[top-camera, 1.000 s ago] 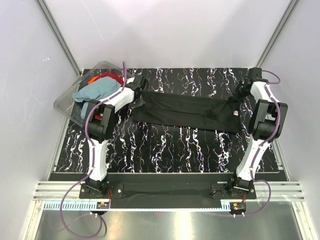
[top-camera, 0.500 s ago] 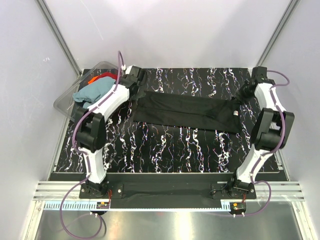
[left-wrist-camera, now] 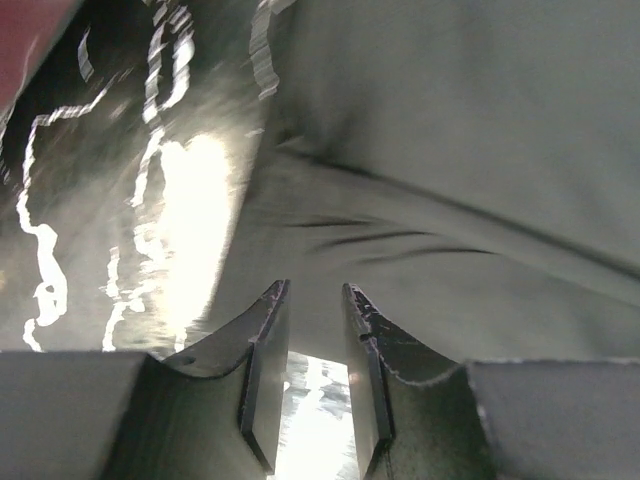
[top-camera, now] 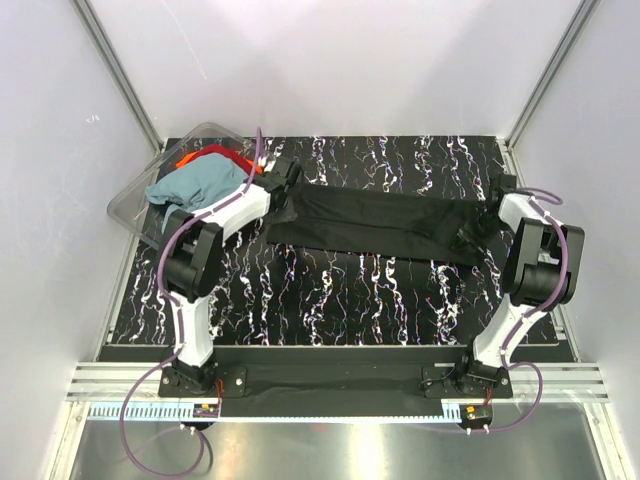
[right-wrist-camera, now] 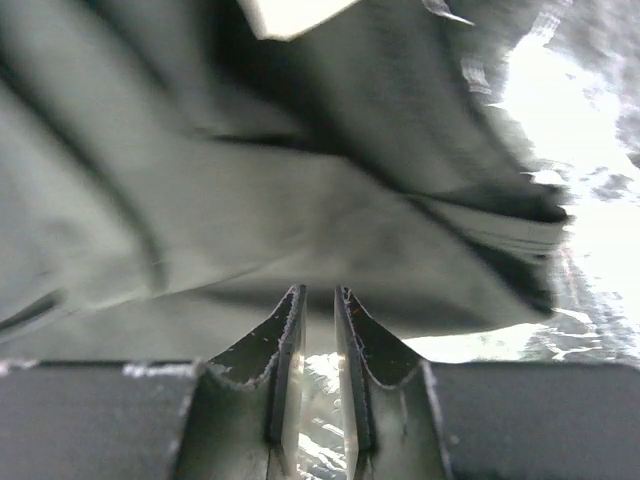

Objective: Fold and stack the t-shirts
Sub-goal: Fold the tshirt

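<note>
The black t-shirt (top-camera: 370, 225) lies folded into a long strip across the middle of the table. My left gripper (top-camera: 285, 192) is low at its left end. In the left wrist view the black cloth (left-wrist-camera: 450, 150) starts right at the tips of my left gripper (left-wrist-camera: 314, 290), whose jaws stand a little apart with bare table showing between them. My right gripper (top-camera: 478, 232) is low at the shirt's right end. In the right wrist view my right gripper (right-wrist-camera: 318, 290) has a narrow gap with table showing through, and the cloth (right-wrist-camera: 250, 180) lies just past its tips. The teal-blue shirt (top-camera: 200, 182) and the red-orange shirt (top-camera: 205, 155) lie bunched in the tub.
The clear plastic tub (top-camera: 135, 205) stands at the table's far left corner, close behind my left arm. The black marbled table (top-camera: 350, 300) extends in front of the shirt. Grey walls close in on the left, right and back.
Both arms reached toward the back of the table half a second ago. They have since drawn back and come down at the two ends of the black shirt, which has hardly moved.
</note>
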Robot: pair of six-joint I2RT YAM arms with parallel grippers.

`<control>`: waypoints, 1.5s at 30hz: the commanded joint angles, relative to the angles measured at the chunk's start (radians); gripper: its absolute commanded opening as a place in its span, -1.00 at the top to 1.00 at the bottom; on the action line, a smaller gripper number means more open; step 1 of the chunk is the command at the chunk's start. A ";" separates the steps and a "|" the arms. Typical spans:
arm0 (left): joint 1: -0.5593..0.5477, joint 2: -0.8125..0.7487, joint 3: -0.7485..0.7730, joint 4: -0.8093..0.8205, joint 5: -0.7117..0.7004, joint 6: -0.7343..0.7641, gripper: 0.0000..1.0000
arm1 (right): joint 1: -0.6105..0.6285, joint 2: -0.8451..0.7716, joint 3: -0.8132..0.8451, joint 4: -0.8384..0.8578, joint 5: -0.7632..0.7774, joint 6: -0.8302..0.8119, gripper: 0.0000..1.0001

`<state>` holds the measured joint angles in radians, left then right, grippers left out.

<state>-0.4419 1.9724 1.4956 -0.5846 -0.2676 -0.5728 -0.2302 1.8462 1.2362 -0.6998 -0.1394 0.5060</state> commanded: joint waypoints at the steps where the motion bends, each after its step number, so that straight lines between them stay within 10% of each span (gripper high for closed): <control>1: 0.017 0.020 -0.040 -0.009 -0.067 -0.002 0.38 | -0.040 0.031 -0.041 0.029 0.104 0.035 0.50; 18: -0.081 -0.303 -0.204 -0.037 -0.137 -0.027 0.37 | -0.057 -0.178 -0.073 0.000 0.202 0.011 0.26; 30: -0.093 -0.629 -0.227 -0.024 0.237 0.192 0.17 | 0.144 -0.269 -0.182 0.235 0.074 0.206 -0.04; 45: -0.090 -0.713 -0.319 -0.015 0.271 0.277 -0.01 | 0.152 -0.124 -0.195 0.365 0.066 0.246 -0.07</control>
<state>-0.5362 1.2964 1.1683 -0.6350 -0.0109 -0.3222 -0.0788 1.7000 1.0382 -0.4023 -0.0555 0.7238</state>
